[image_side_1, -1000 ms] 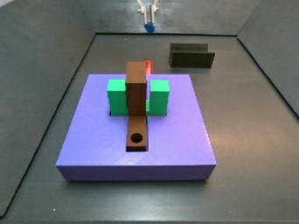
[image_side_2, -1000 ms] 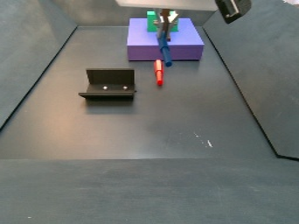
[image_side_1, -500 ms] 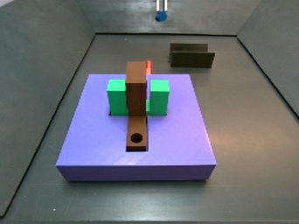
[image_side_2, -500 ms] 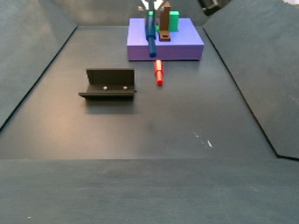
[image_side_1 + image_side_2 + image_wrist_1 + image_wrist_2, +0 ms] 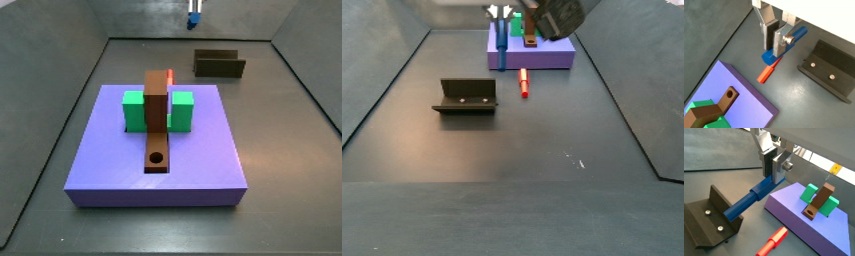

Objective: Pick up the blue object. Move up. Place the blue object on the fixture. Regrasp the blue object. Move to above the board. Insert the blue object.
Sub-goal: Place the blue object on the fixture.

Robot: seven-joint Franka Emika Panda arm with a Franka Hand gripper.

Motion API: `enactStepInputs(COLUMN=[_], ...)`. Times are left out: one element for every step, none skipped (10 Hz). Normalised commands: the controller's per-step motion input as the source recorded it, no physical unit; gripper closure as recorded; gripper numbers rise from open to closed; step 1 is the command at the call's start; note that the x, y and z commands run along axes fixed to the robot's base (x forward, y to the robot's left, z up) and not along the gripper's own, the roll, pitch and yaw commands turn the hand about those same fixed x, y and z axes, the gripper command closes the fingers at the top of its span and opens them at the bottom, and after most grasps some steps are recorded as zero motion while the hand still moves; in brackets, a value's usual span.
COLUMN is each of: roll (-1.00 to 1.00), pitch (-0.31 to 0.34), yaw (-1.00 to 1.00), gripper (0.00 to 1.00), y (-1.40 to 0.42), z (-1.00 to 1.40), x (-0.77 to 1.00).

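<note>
The two-finger silver gripper [image 5: 777, 36] is up in the air with its jaws clamped on the slim bright-blue peg [image 5: 786, 43], which is the blue object here. In both wrist views the flat silver fingers [image 5: 779, 167] pinch the peg near one end, so most of its length sticks out past them, well clear of the floor. In a side view the gripper [image 5: 501, 13] sits near the top edge with the peg [image 5: 498, 42] hanging down from it, looking about vertical (from that angle it overlaps the far slab, but I can't tell how far apart they really are). In a side view only the bottom bit of the gripper [image 5: 195, 8] and a sliver of blue [image 5: 195, 18] poke in at the top edge, over the far end of the dark floor. The fixture, a dark olive-grey bracket-shaped block with raised sides [image 5: 468, 96], stands on the floor on its own, with nothing on it; a wrist view shows two small screws in its face [image 5: 828, 69]. The board, a big flat lavender-blue square slab [image 5: 201, 160], carries a green block [image 5: 131, 112] and a long brown bar with a round hole near one end [image 5: 156, 121]. A small red peg [image 5: 524, 82] lies flat on the floor just beside the slab's edge, and it's also visible in a wrist view [image 5: 773, 241].
</note>
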Motion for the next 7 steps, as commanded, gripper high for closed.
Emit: enactStepInputs(roll=[0.0, 0.08, 0.07, 0.02, 0.0, -0.14, -0.35], pitch=[0.0, -0.051, -0.086, -0.177, -0.197, -0.214, -0.231], yaw=[0.06, 0.0, -0.04, -0.15, -0.17, -0.19, -0.16], gripper=[1.0, 1.0, 1.0, 1.0, 1.0, 1.0, 1.0], y=[0.18, 0.1, 0.16, 0.16, 0.05, 0.0, 0.0], z=[-0.24, -0.31, -0.35, -0.4, -0.37, -0.3, -0.2], x=[0.07, 0.31, 0.67, 0.71, 0.67, 0.49, 0.41])
